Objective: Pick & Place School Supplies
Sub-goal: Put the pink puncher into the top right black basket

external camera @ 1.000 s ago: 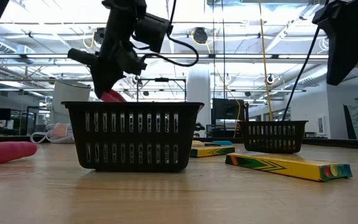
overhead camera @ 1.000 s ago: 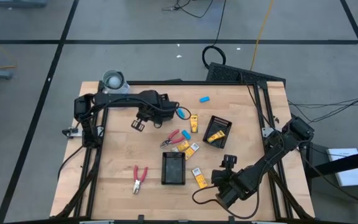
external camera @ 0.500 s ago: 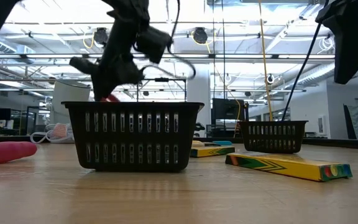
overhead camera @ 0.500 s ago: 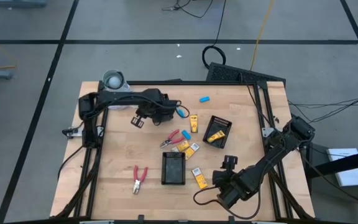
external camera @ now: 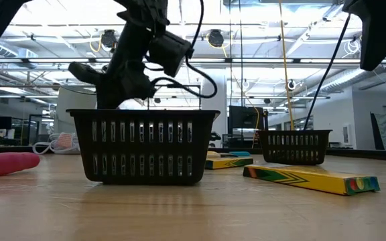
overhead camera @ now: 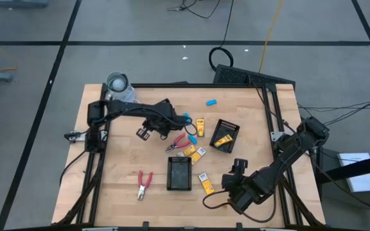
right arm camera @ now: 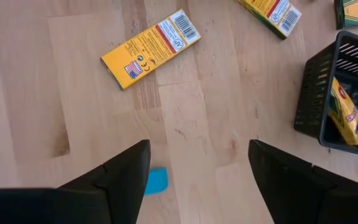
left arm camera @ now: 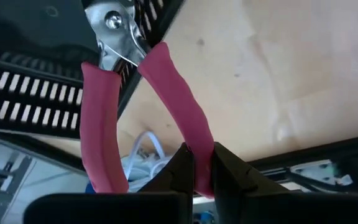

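Red-handled pliers point(left arm camera: 166, 93) hang clamped by one handle in my left pincer point(left arm camera: 202, 167), just above the black tray point(left arm camera: 36, 81) ahead, and that thin off-centre grip could let them swing, catch the rim and drop onto the table point(left arm camera: 278, 68) instead.

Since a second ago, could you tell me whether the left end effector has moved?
Yes. In the high view the left end effector has moved down-picture, away from the round cup at the table corner.
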Robot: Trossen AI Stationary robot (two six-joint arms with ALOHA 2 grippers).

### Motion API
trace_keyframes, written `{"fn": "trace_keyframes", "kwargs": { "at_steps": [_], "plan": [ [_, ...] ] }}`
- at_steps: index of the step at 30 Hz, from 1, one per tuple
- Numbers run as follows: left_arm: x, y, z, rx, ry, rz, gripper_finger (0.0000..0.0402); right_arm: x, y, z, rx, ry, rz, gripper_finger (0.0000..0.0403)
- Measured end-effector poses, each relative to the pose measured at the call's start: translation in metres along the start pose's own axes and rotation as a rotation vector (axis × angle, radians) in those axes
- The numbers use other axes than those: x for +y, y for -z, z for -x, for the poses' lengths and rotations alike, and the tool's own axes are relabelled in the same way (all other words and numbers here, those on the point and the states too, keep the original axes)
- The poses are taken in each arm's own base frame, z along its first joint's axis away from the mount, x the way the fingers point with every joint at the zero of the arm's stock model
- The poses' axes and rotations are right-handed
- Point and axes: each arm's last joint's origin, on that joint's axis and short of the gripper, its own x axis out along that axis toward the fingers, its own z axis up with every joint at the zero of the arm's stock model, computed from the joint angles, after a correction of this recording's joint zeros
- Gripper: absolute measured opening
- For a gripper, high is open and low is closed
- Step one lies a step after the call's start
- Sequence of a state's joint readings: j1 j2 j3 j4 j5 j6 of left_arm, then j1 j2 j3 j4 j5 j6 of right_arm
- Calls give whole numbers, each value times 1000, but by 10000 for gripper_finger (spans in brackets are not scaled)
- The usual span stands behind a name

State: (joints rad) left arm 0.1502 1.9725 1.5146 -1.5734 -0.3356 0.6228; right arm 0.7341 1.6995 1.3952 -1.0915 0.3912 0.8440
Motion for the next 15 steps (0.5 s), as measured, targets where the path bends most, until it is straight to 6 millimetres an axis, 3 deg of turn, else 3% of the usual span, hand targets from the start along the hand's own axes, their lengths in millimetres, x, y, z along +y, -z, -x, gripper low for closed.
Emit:
{"fn": "trace_keyframes", "kwargs": {
  "at_steps": [9,15],
  "plan": [
    [-8,2,9,-43,-3,-12,30,-1,0,0,-1,1,17,263],
    [5,9,10,-19,-75,21,30,-1,0,0,-3,2,19,263]
  ]
}}
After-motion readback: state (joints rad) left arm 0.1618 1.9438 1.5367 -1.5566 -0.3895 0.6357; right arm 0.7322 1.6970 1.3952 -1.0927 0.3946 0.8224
